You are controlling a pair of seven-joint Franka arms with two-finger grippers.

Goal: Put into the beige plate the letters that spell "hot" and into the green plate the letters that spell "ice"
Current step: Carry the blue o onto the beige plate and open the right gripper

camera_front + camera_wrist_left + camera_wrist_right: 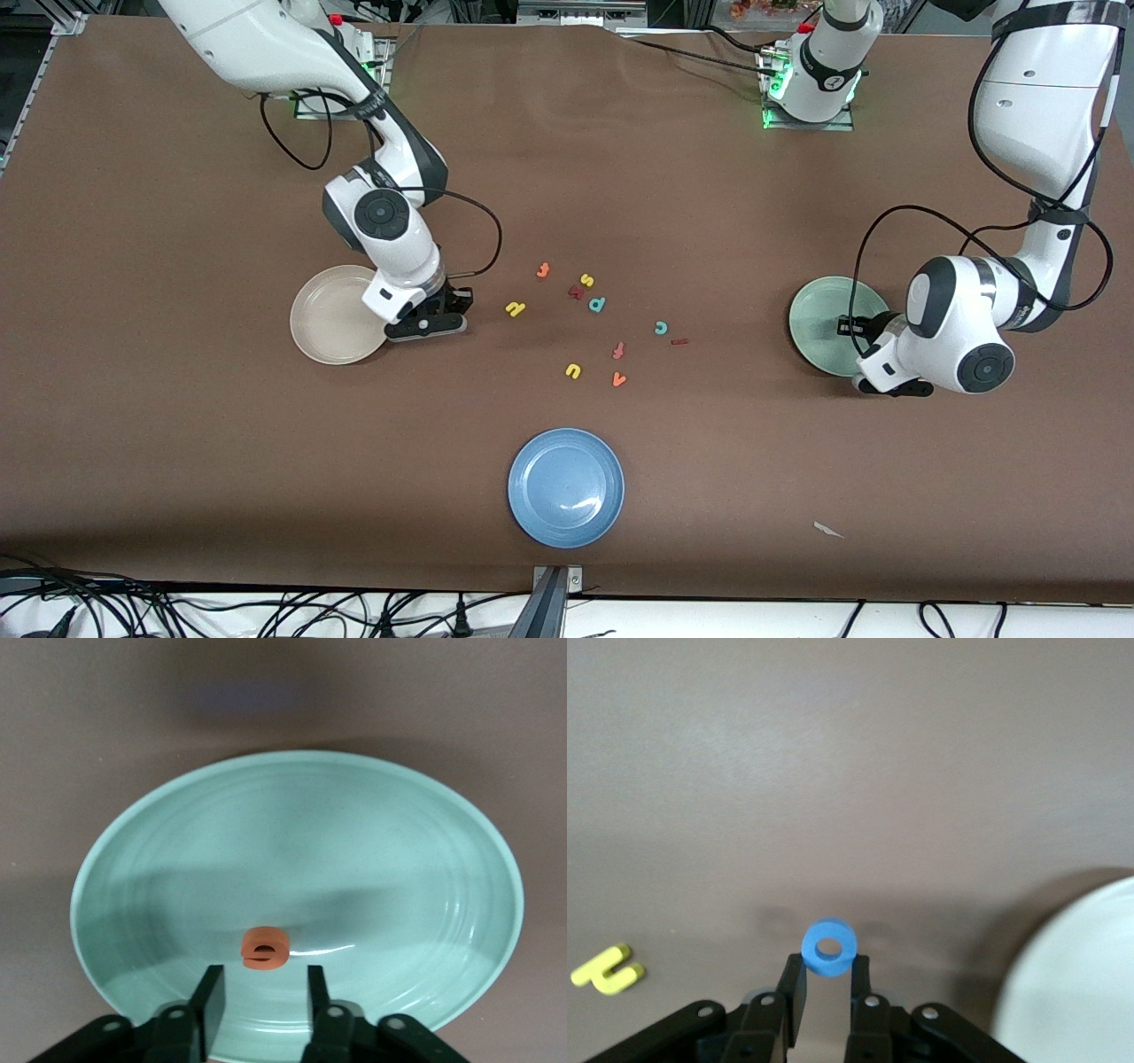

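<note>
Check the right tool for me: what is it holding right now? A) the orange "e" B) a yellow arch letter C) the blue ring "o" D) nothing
C: in the right wrist view the right tool is pinched shut on the blue ring "o", over the table beside the beige plate.

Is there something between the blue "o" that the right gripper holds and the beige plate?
Nothing visible. The right gripper has its jaws shut on the blue "o" beside the beige plate, and only bare table lies between them.

No readable text, label, brand or number shows on anything here.
</note>
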